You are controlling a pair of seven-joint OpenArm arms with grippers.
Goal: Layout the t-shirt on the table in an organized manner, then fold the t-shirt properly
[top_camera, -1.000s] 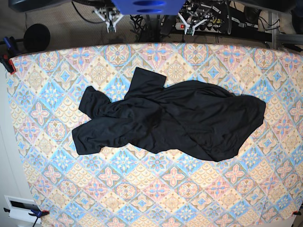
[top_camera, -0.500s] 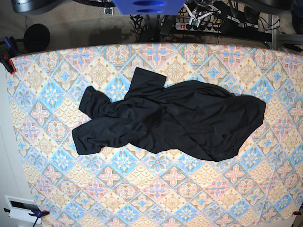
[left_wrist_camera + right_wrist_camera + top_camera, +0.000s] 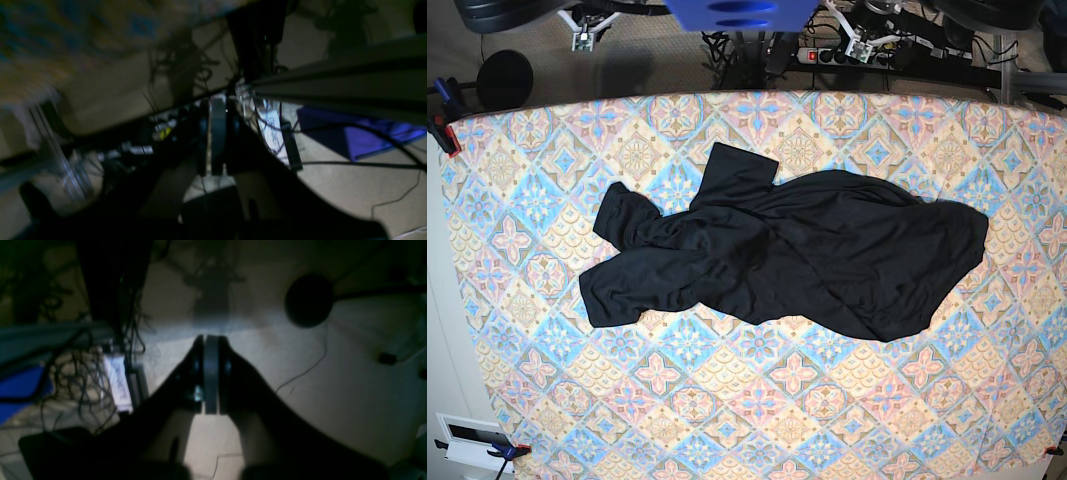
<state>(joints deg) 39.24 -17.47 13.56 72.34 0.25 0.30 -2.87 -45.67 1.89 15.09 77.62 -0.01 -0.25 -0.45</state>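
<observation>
- Compared with a second ago, the t-shirt (image 3: 777, 260) hasn't budged: same crumpled black heap across the middle of the worktop (image 3: 727, 400), one sleeve poking up toward the far edge, the body bunched out toward the right side of the base view.
- What did change is the arms. The right gripper (image 3: 580, 40) has slid off to the far left corner beyond the worktop, and the left gripper (image 3: 859, 47) has shifted a bit too, both hanging over the floor behind the far edge.
- Right wrist view: jaws pressed together, nothing between them, just pale floor and a round black stand base (image 3: 308, 300) below.
- Left wrist view is pretty blurry, but its jaws look closed and empty as well.
- Behind the worktop there's a power strip (image 3: 827, 55) and a tangle of cables (image 3: 76, 386). Nothing sits on or around the shirt.
</observation>
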